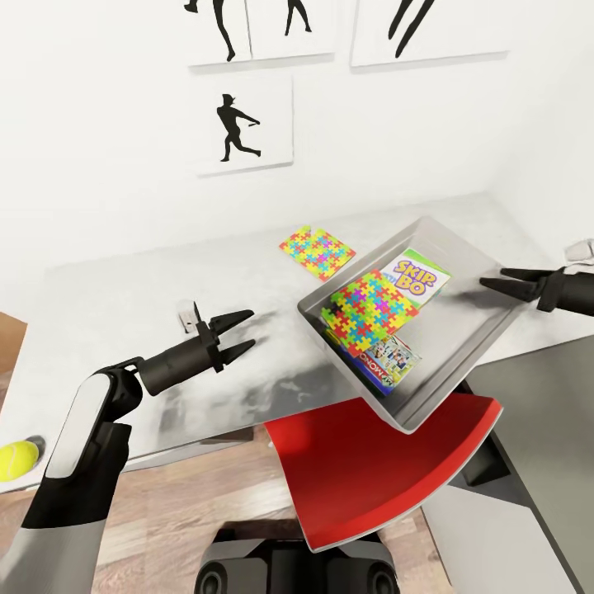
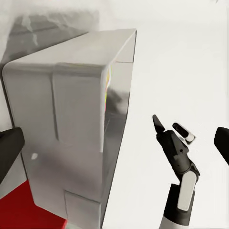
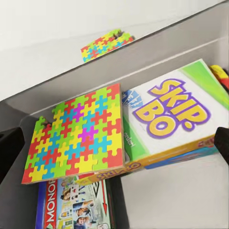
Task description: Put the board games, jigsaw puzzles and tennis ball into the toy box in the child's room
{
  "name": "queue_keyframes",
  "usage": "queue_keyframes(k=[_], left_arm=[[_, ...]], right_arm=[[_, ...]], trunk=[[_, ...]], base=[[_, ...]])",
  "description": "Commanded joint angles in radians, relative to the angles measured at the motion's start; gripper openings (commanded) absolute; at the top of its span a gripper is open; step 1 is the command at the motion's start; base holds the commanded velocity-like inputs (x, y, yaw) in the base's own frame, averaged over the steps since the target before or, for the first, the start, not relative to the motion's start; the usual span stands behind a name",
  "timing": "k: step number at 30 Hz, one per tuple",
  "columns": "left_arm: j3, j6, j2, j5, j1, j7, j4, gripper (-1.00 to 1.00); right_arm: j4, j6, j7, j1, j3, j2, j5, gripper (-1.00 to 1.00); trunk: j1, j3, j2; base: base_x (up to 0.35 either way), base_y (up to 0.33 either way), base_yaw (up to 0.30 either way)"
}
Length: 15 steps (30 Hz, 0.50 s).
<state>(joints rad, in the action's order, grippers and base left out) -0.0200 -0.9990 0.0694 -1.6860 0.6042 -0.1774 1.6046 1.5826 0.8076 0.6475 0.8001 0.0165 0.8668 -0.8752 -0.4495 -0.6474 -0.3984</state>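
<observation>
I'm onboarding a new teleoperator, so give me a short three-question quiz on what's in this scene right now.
1. True or false: one jigsaw puzzle lies on the table, outside the toy box.
2. Which game box lies nearest the far wall inside the toy box? A) Monopoly B) Skip-Bo C) a chess set
3. Fill in: the tennis ball sits at the table's near-____ corner in the head view.

Key:
1. True.
2. B, the Skip-Bo.
3. Left.

Both the left end effector and right end effector are open and hold nothing.
</observation>
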Motion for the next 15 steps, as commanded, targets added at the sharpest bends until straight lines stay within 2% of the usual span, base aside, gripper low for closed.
queue_keyframes(k=[1, 4, 5, 7, 11, 15], left_arm=[[0.001, -0.004, 0.000, -0.010, 0.001, -0.002, 0.001, 1.00], [0.006, -0.004, 0.003, -0.008, 0.000, 0.033, 0.001, 1.00], [0.006, -0.004, 0.003, -0.008, 0.000, 0.033, 0.001, 1.00], [0.007, -0.003, 0.004, -0.008, 0.000, 0.057, 0.001, 1.00], [0.010, -0.003, 0.006, -0.006, 0.000, 0.080, 0.001, 1.00], [0.011, -0.003, 0.006, -0.006, 0.000, 0.089, 0.001, 1.00]], right_arm=[[0.006, -0.004, 0.001, -0.021, 0.039, -0.005, -0.002, 1.00], [0.017, -0.022, 0.002, -0.065, 0.123, -0.018, -0.003, 1.00], [0.017, -0.022, 0.002, -0.065, 0.123, -0.018, -0.003, 1.00], [0.021, -0.028, 0.003, -0.082, 0.155, -0.024, -0.003, 1.00], [0.024, -0.034, 0.004, -0.097, 0.181, -0.030, -0.003, 1.00], [0.026, -0.032, 0.004, -0.103, 0.189, -0.032, -0.004, 1.00]], trunk=[[-0.001, -0.001, -0.002], [-0.001, -0.001, -0.002], [-0.001, -0.001, -0.002], [-0.001, -0.001, -0.002], [-0.001, -0.001, -0.002], [-0.001, -0.001, -0.002]], base=[[0.000, 0.000, 0.000], [0.000, 0.000, 0.000], [0.000, 0.000, 0.000], [0.000, 0.000, 0.000], [0.000, 0.000, 0.000], [0.000, 0.000, 0.000]])
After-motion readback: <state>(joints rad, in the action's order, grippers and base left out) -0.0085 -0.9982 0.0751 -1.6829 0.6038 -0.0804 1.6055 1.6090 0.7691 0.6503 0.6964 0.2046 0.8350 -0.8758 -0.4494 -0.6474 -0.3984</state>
